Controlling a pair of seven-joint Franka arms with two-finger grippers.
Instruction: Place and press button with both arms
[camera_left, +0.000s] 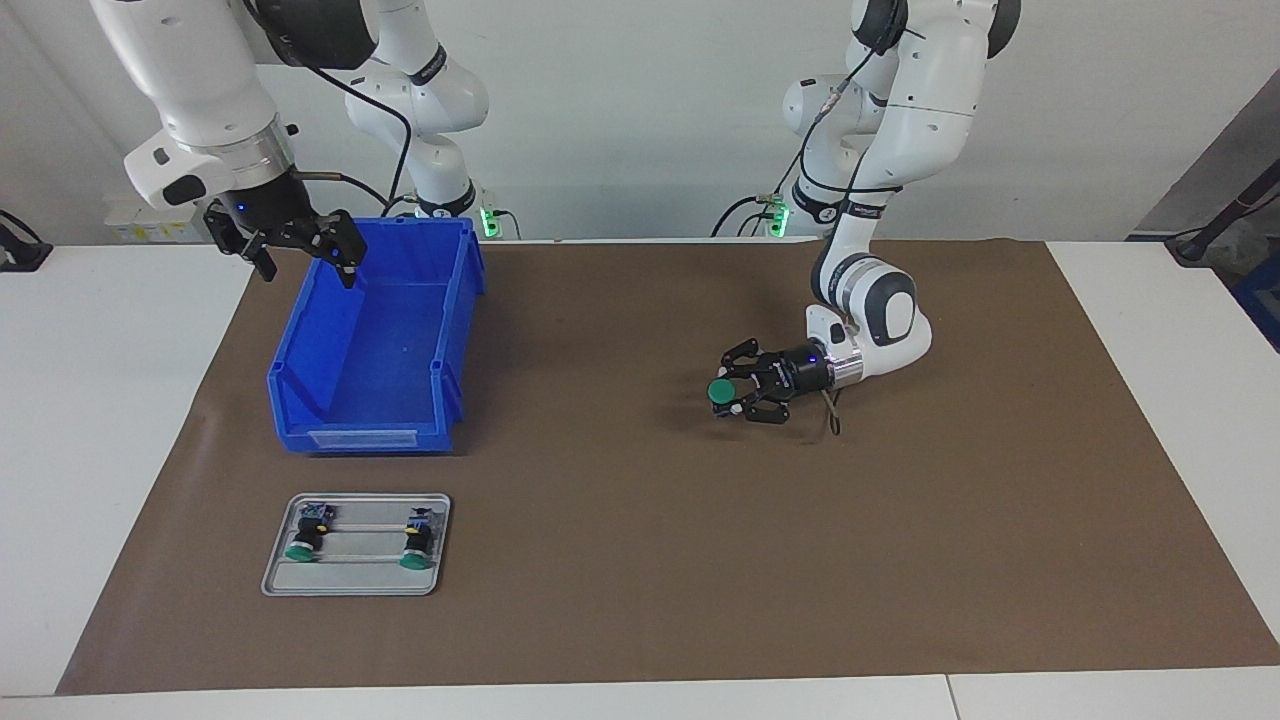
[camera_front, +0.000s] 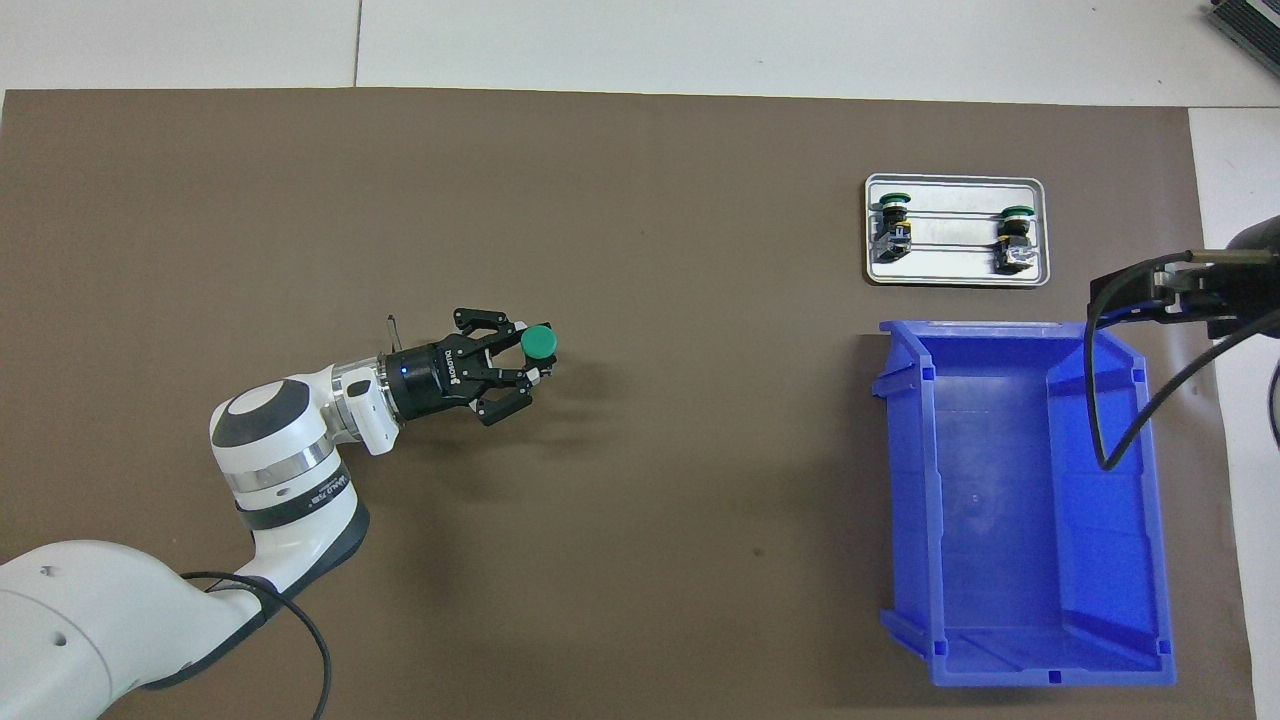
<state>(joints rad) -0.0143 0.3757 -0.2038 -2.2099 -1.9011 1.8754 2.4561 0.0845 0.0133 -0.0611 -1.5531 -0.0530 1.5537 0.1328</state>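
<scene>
My left gripper is shut on a button, held low over the middle of the brown mat. The arm lies nearly level and points toward the right arm's end of the table. The button's round green cap sticks out past the fingertips, and its body is hidden between the fingers. My right gripper hangs open and empty above the blue bin's rim, at the end farther from the robots.
The blue bin is empty. Farther from the robots than the bin, a small grey tray holds two more green-capped buttons lying on their sides. White table borders the mat.
</scene>
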